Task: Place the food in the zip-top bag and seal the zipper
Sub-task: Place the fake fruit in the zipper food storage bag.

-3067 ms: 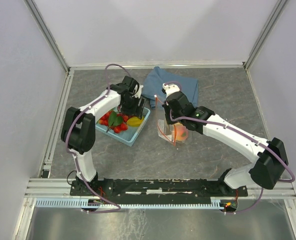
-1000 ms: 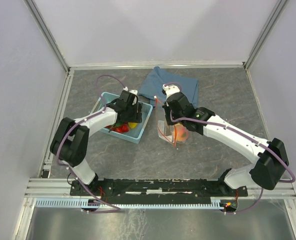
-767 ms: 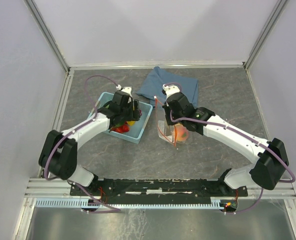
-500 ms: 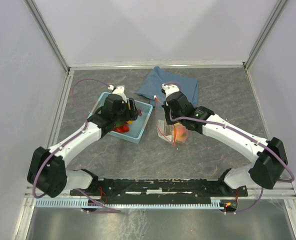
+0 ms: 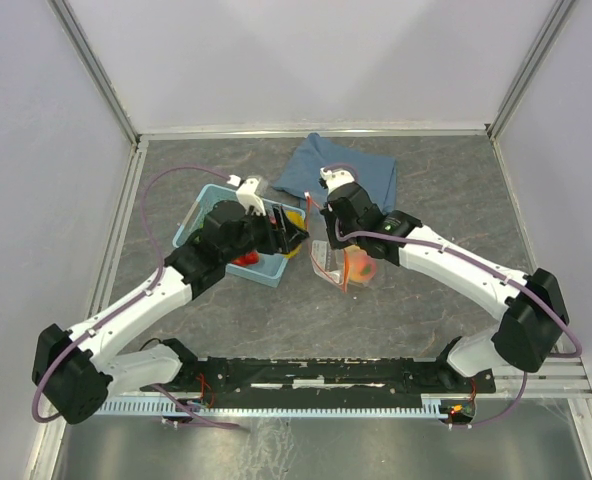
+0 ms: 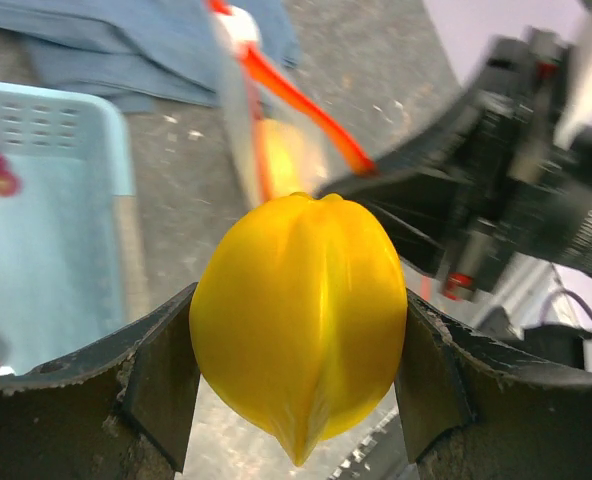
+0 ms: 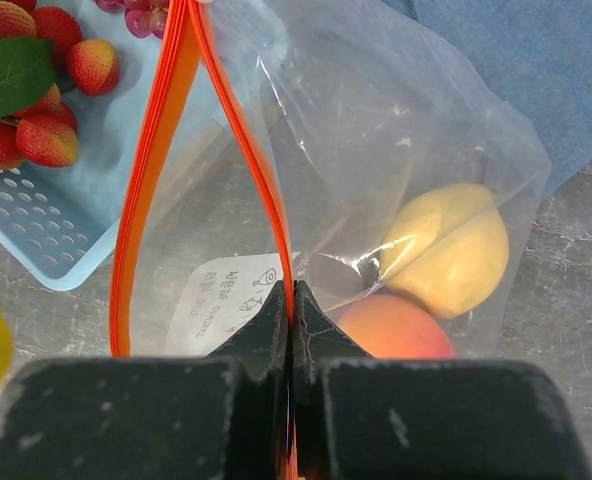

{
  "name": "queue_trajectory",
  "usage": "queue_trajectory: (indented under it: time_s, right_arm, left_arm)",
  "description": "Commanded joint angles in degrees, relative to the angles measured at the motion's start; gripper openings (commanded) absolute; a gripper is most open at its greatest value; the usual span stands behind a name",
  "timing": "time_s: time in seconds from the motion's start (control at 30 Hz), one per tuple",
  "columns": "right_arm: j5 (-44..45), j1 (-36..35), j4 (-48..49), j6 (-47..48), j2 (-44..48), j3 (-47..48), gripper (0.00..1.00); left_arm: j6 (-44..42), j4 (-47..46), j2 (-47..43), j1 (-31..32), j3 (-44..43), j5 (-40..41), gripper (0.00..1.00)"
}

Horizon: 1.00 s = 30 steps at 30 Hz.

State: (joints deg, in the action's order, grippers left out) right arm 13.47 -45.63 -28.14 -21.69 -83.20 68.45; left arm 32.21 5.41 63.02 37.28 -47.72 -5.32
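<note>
The zip-top bag [image 5: 344, 265] stands on the tabletop [image 5: 406, 330] near the middle of the scene, just right of the light blue basket [image 5: 198, 212] and in front of the blue cloth [image 5: 371, 165]. The right gripper [image 7: 292, 310] is clamped shut on one side of the zipper [image 7: 156, 150], holding the mouth up and parted in a narrow loop. Two peaches [image 7: 446, 248] already lie inside at the bottom, so part of the loading looks done. The left gripper [image 5: 286, 230] grips a yellow piece, probably a star fruit, its jaws wide around it. It holds the piece in the air between the basket and the bag, close to the mouth but not yet inside. In the basket lie the strawberries [image 7: 46, 140], the grapes [image 7: 136, 18] and a green leafy piece [image 7: 11, 72]. By my reckoning the job is less than half done: the star fruit must go in, the remaining pieces must follow, and the zipper has yet to be closed.
</note>
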Motion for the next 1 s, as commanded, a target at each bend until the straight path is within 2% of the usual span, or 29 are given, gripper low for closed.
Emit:
queue_trajectory:
  time_s: [0.0, 0.23, 0.4, 0.8, 0.97]
  right_arm:
    - [-0.44, -0.14, 2.44, -0.72, -0.27, 2.1, 0.02]
    - [-2.38, -0.32, 4.64, -2.06, 0.62, 1.15, 0.02]
    - [-3.44, -0.43, 4.89, -2.76, 1.88, 0.91, 0.02]
    - [-2.66, -0.43, 3.88, -3.34, 6.22, -0.24, 0.02]
    - [-4.15, -0.43, 4.55, -3.89, 6.29, -0.38, 0.02]
  left_arm:
    - [6.62, -5.08, -1.4, 4.22, -0.51, -4.69, 0.3]
    - [11.91, -11.45, 0.3, 6.23, 1.23, -3.51, 0.28]
    - [13.44, -12.44, 3.44, 6.93, 1.21, 0.81, 0.28]
    - [13.91, -6.03, 6.69, 6.93, 0.88, 12.5, 0.28]
    - [13.24, -4.66, 7.3, 6.92, 0.1, 13.92, 0.28]
